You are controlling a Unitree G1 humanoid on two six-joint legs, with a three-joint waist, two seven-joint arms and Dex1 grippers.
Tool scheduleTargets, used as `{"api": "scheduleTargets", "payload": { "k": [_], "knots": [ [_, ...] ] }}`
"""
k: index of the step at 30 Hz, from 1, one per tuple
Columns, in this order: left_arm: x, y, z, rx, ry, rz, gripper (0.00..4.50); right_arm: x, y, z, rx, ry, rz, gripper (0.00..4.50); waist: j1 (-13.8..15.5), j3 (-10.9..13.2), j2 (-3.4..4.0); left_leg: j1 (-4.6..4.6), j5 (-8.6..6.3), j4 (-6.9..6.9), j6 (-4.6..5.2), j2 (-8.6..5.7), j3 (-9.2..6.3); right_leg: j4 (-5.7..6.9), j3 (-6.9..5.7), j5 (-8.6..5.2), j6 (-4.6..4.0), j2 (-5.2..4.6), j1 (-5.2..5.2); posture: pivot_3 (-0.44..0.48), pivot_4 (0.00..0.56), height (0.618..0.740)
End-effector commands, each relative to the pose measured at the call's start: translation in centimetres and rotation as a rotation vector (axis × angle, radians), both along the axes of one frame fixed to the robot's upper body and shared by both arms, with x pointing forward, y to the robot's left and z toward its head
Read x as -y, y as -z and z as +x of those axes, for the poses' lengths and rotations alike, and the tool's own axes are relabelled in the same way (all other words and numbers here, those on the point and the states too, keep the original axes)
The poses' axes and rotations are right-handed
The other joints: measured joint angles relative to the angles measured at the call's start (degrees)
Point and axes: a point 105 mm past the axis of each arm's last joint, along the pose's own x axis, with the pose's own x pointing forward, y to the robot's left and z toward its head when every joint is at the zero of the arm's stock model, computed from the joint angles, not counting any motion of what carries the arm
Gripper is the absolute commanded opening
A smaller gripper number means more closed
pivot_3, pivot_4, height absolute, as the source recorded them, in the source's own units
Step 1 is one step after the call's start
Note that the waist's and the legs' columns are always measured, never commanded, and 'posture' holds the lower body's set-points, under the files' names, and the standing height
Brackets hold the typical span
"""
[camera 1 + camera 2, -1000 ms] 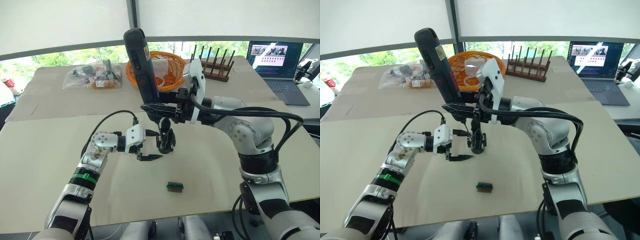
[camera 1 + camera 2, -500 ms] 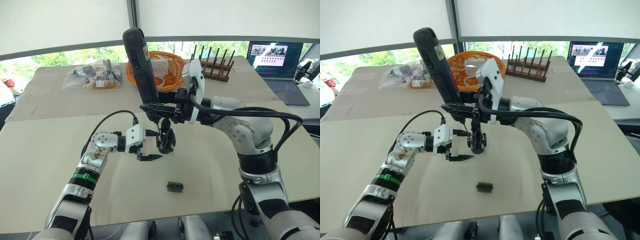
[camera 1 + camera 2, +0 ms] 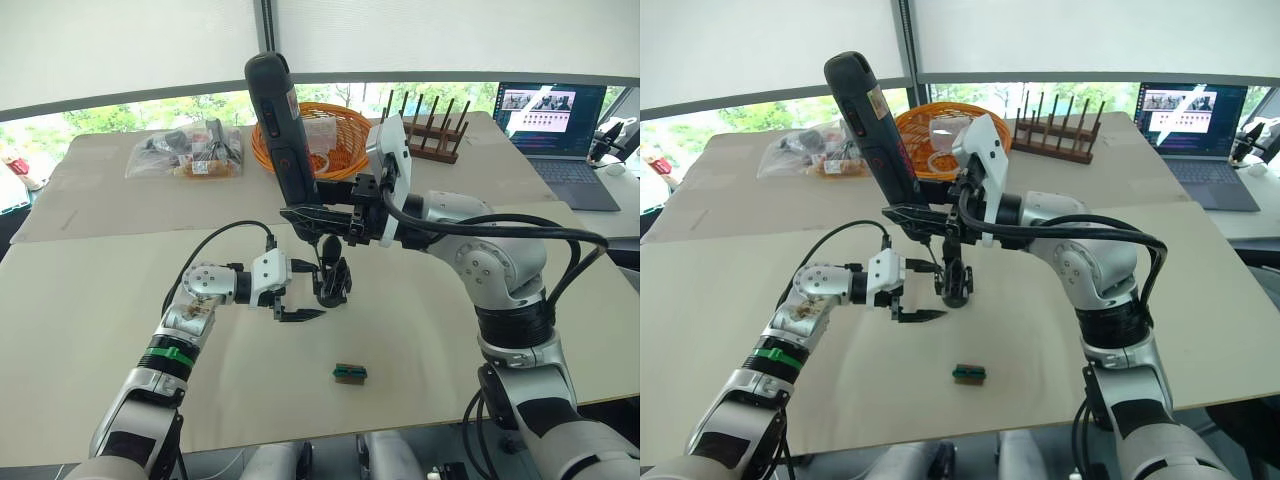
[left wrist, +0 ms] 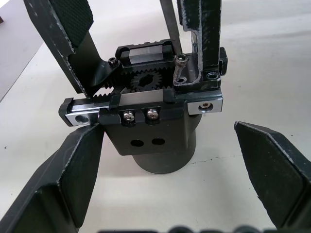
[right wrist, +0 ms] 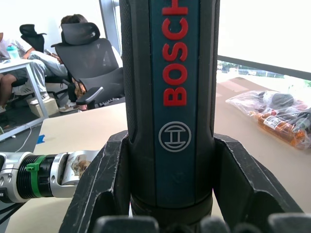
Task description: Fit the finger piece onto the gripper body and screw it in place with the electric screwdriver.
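Above the gripper body (image 3: 331, 281), right hand (image 3: 318, 215) clamps the electric screwdriver (image 3: 281, 125); left hand (image 3: 295, 291) spread apart.

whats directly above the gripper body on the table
The electric screwdriver, held in the right gripper, stands over the gripper body. Where its bit tip meets the body is hidden behind the gripper.

Orange basket (image 3: 322, 133), wooden rack (image 3: 432, 130), laptop (image 3: 560, 140), plastic bag (image 3: 185, 152), small green-brown block (image 3: 349, 373).
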Motion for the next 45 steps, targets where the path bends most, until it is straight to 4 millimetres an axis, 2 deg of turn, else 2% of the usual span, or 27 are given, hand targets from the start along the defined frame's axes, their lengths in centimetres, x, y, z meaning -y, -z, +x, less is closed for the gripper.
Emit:
{"api": "scheduleTargets", "payload": {
  "k": [1,23,45],
  "knots": [
    [0.3,-0.9,0.2,0.041,0.015,-0.006,4.5,0.3,-2.0,-0.9,0.082,-0.018,0.047,1.93,0.0,0.0,0.0,0.0,0.0,0.0,0.0,0.0,0.0,0.0,0.0,0.0,0.0,0.0,0.0,0.0,0.15,0.74],
    [-0.8,-0.4,0.3,0.026,0.004,0.021,4.5,0.5,-2.2,-1.2,0.088,-0.016,0.041,1.93,0.0,0.0,0.0,0.0,0.0,0.0,0.0,0.0,0.0,0.0,0.0,0.0,0.0,0.0,0.0,0.0,0.15,0.74],
    [-0.5,-0.8,0.3,0.008,0.015,0.002,4.5,0.3,-1.9,-0.9,0.077,-0.014,0.048,1.93,-0.01,0.0,0.0,0.0,0.0,0.0,0.0,0.0,0.0,0.01,0.0,0.0,0.0,0.0,0.0,0.0,0.15,0.74]
  ]
}}
